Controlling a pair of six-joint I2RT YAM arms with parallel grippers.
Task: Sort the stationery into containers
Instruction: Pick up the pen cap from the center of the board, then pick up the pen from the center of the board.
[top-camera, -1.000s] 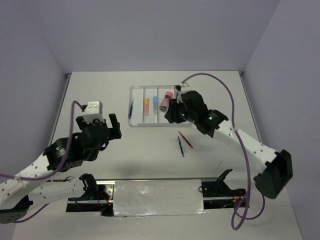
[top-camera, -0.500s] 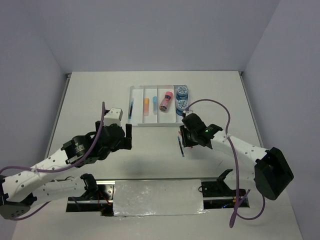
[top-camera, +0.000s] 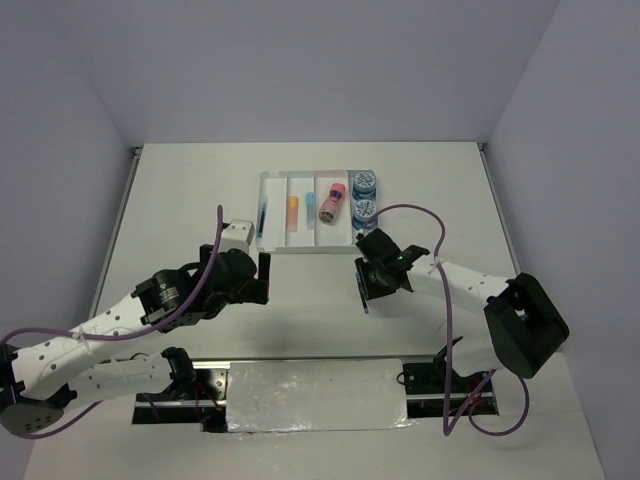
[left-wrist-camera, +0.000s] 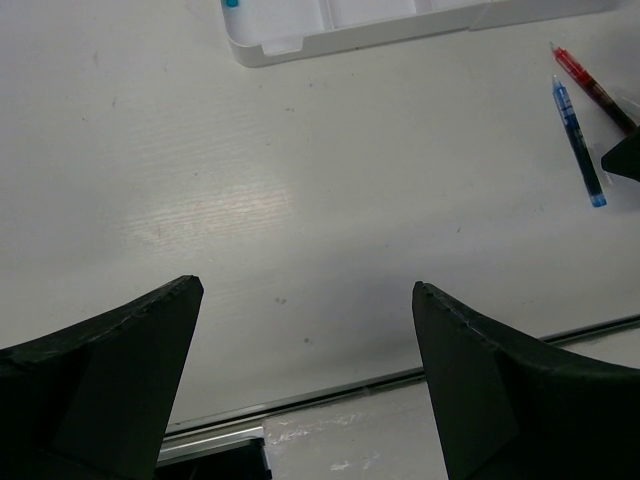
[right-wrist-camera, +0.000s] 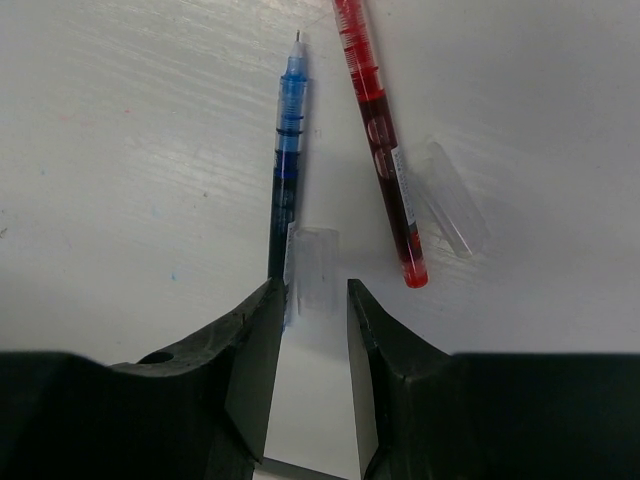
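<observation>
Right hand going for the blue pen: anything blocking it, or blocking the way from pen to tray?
Nothing visible does. The right hand is at the end of the blue pen, jaws apart. The red pen lies beside it, not across it. Nothing lies between the pens and the tray.

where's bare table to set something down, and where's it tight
Free: table left of the tray, and right of the blue rolls to the table's edge. Crowded: in front of the tray, where the right gripper sits over the blue pen and red pen.
</observation>
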